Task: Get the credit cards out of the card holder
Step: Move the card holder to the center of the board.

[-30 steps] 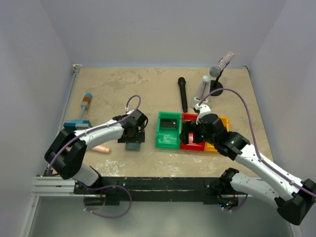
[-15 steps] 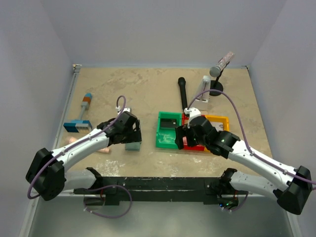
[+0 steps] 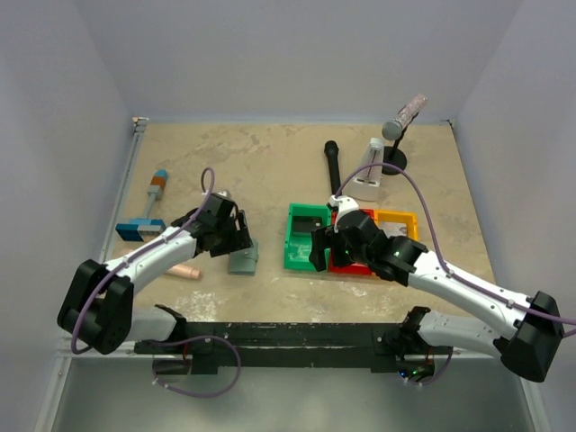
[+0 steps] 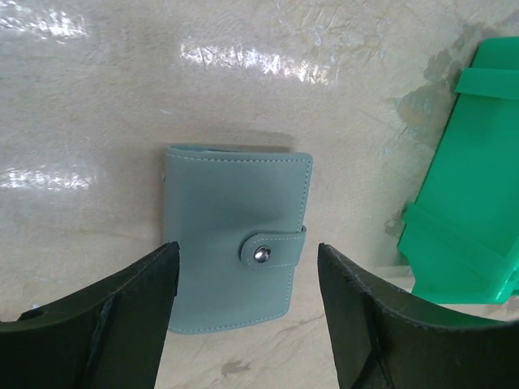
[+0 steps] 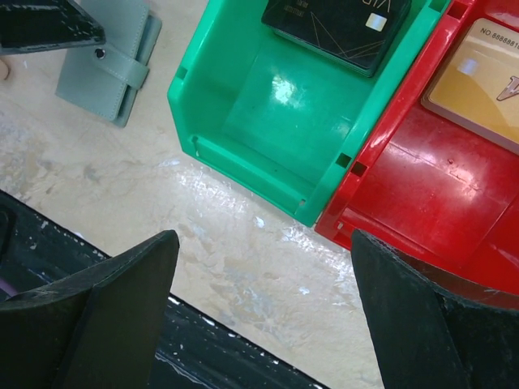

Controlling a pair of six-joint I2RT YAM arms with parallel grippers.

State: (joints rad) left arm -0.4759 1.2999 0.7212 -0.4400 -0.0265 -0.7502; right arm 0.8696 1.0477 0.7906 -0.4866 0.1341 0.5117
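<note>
Left wrist, left gripper [image 4: 245,253] spread above snapped-shut card holder [image 4: 233,235], right gripper [image 5: 261,240] spread, dark card [image 5: 340,24] cropped

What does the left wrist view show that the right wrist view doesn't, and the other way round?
Only left wrist: the whole card holder, shut, its snap fastened, lying flat between the open fingers of the left gripper. Only right wrist: a dark card in the green bin, a tan card in the red bin, and the right gripper, open. Both: the card holder, part of the green bin beside it, and the table.
</note>
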